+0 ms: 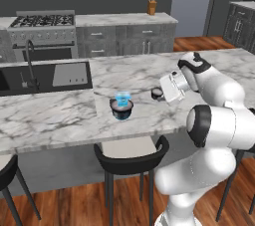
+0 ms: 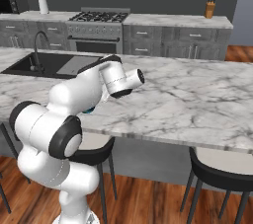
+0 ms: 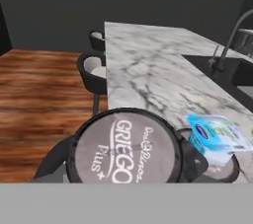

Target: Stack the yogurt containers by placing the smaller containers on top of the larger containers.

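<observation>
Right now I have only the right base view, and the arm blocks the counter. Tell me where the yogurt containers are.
Observer: In the left base view, the light-blue cup sits on top of the wide dark tub, near the front edge of the island counter.
Operator: Locate the third one.
Observer: The tiny dark cup is beside that stack, on the arm's side, right at the hand.
Operator: Report the grip.
Observer: The hand view shows the fingers flanking the tiny dark cup on both sides. I cannot tell whether they pinch it.
</observation>
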Available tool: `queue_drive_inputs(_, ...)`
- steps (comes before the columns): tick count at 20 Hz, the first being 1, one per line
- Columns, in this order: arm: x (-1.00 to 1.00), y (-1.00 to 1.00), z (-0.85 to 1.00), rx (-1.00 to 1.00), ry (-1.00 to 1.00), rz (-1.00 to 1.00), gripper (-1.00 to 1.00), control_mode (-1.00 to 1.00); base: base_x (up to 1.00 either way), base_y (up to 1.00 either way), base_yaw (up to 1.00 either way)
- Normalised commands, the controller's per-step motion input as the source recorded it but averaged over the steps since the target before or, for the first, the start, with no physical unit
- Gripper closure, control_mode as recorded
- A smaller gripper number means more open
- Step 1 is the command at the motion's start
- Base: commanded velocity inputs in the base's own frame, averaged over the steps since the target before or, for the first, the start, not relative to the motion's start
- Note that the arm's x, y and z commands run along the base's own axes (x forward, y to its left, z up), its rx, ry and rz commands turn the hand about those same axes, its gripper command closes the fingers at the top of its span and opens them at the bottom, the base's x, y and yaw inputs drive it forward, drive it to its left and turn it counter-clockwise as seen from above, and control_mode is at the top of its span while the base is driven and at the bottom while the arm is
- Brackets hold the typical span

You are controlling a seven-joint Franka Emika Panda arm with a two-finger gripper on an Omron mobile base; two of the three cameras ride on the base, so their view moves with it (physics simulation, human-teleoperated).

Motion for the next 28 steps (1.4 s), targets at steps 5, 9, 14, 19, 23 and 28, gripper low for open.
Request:
queue_drive_inputs(5,0.33,0.1,0.04,0.0,0.0,0.0,1.0,-1.0,0.0,0.0,0.0)
queue_drive_inputs(9,0.18,0.17,0.16,0.0,0.0,0.0,1.0,-1.0,0.0,0.0,0.0)
queue_drive_inputs(14,0.06,0.21,0.15,0.0,0.01,0.0,1.0,-1.0,0.0,0.0,0.0)
queue_drive_inputs(19,0.09,0.24,0.0,0.0,0.06,0.0,1.0,-1.0,0.0,0.0,0.0)
queue_drive_inputs(23,0.19,0.22,0.0,0.0,0.1,0.0,1.0,-1.0,0.0,0.0,0.0)
queue_drive_inputs(28,0.24,0.15,-0.02,0.0,0.04,0.0,1.0,-1.0,0.0,0.0,0.0)
